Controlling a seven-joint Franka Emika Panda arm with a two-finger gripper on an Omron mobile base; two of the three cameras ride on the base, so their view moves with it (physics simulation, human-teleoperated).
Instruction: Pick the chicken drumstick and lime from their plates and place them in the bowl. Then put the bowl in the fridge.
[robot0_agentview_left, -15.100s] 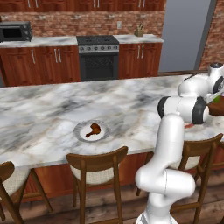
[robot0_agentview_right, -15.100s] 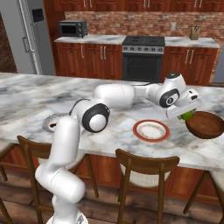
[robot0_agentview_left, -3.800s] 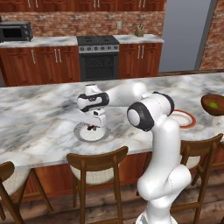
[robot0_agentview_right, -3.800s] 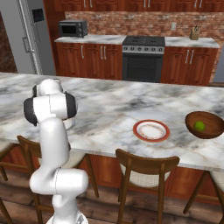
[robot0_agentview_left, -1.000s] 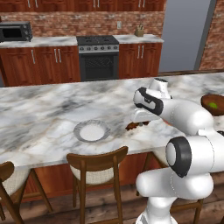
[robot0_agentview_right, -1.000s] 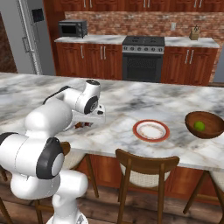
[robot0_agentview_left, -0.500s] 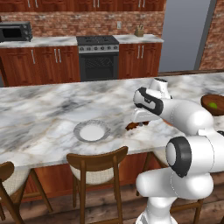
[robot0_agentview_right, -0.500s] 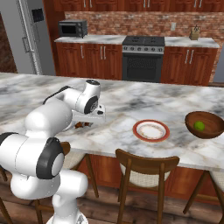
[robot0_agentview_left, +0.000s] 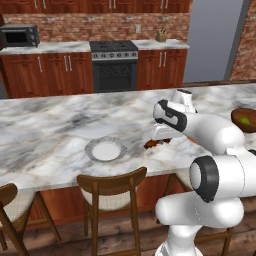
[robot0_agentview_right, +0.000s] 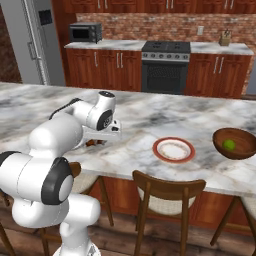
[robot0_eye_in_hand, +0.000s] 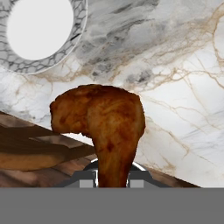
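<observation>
My gripper (robot0_eye_in_hand: 112, 180) is shut on the thin bone end of the golden-brown chicken drumstick (robot0_eye_in_hand: 99, 123), which hangs just above the marble counter. From the left base view the drumstick (robot0_agentview_left: 151, 145) sits under the hand, right of the bare grey-rimmed plate (robot0_agentview_left: 90, 150). The right base view shows the gripper (robot0_agentview_right: 98, 142) with the drumstick (robot0_agentview_right: 91, 144), left of the orange-red-rimmed plate (robot0_agentview_right: 158, 150). Farther right stands the dark wooden bowl (robot0_agentview_right: 223, 151) with the lime (robot0_agentview_right: 229, 145) inside. The grey fridge (robot0_agentview_right: 24, 45) is at the back left.
Wooden bar chairs (robot0_agentview_right: 167, 190) line the counter's near edge. A black stove (robot0_agentview_left: 114, 65), wooden cabinets and a microwave (robot0_agentview_right: 85, 32) stand along the back wall. The grey-rimmed plate (robot0_eye_in_hand: 81, 27) lies in the top left of the hand view.
Over the last second nothing has visibly moved. Since several seconds ago the drumstick was lifted off the grey-rimmed plate and carried right; before that the lime went into the bowl.
</observation>
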